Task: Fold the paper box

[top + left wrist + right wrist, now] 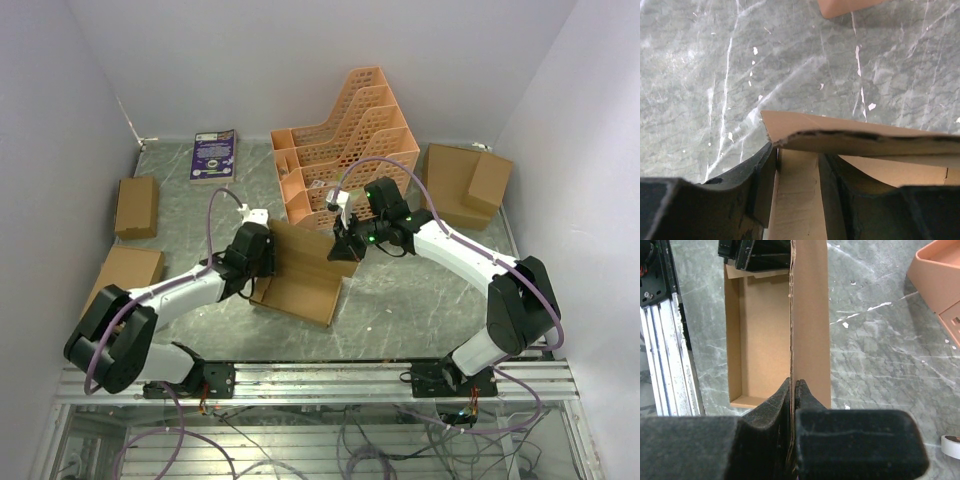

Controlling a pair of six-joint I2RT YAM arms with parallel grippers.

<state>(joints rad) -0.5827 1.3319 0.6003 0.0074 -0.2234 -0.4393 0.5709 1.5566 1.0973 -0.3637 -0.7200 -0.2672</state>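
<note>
Your right gripper (792, 386) pinches the paper box (300, 282) wall; your left gripper (797, 156) hangs half open: pulling may drag it.

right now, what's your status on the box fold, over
Right gripper shut on the upright flap of the paper box. Left gripper open, straddling the opposite edge. Orange file rack close behind the box.

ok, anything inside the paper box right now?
Only its bare cardboard floor shows inside the paper box; nothing loose. The end under the left gripper is covered, and the right gripper holds one flap upright.
</note>
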